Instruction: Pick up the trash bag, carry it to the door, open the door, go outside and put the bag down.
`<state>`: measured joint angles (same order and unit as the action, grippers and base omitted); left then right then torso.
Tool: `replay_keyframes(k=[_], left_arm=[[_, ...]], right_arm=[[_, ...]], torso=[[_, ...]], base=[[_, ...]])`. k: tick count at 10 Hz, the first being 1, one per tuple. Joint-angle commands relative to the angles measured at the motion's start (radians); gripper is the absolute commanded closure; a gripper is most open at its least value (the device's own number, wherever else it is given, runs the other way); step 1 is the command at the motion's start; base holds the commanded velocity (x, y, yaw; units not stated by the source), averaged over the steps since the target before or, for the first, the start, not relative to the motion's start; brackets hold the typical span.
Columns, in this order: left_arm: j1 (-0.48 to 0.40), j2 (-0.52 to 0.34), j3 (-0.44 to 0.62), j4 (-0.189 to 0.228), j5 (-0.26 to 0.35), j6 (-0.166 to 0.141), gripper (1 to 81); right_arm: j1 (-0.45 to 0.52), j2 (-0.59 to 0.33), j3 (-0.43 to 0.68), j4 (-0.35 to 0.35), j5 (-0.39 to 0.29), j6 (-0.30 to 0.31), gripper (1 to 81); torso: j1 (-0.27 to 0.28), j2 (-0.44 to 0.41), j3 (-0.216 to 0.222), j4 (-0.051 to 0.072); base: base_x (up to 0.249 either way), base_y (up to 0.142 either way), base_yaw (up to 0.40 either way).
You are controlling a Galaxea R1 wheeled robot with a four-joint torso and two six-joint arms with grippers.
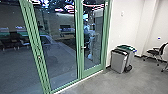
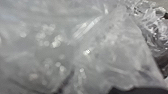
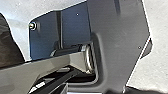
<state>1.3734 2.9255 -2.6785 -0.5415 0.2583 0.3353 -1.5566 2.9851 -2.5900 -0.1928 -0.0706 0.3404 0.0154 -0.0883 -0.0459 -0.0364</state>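
Observation:
Clear, crinkled plastic of the trash bag (image 2: 105,47) lies very close to the camera in the left wrist view, with bright glints across it and a bunched, wrinkled part (image 2: 156,27) at one side. How the left gripper holds or touches it cannot be made out. A green-framed glass door (image 1: 93,37) stands closed in the head view, its lever handle (image 1: 83,47) on the left part of its frame. More green-framed glass (image 1: 58,47) adjoins it on the left.
Two grey bins (image 1: 118,62), one with a green lid (image 1: 125,47), stand against the white wall right of the door. An office chair is at the far right. A blurred person-like figure (image 1: 87,31) shows in the door's glass. Grey floor (image 1: 112,83) stretches before the bins.

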Motion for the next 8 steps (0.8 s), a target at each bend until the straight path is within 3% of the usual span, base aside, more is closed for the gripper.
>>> replay_keyframes(k=[1, 7, 8], left_arm=[[-0.072, -0.008, -0.001, -0.002, 0.078, -0.001, 81.1], [-0.072, -0.005, -0.001, -0.002, 0.078, -0.001, 81.1], [-0.072, -0.005, -0.001, -0.002, 0.078, -0.001, 81.1]], right_arm=[[0.054, 0.002, 0.002, -0.014, -0.055, -0.001, 1.0], [0.054, 0.004, -0.001, -0.014, -0.055, -0.001, 1.0], [0.054, 0.004, -0.001, -0.016, -0.055, -0.001, 1.0]], torso=[[0.000, 0.000, 0.000, 0.000], [0.000, 0.000, 0.000, 0.000], [0.000, 0.000, 0.000, 0.000]], base=[[0.154, -0.083, 0.000], [0.151, -0.081, 0.000], [0.145, 0.000, 0.000]])
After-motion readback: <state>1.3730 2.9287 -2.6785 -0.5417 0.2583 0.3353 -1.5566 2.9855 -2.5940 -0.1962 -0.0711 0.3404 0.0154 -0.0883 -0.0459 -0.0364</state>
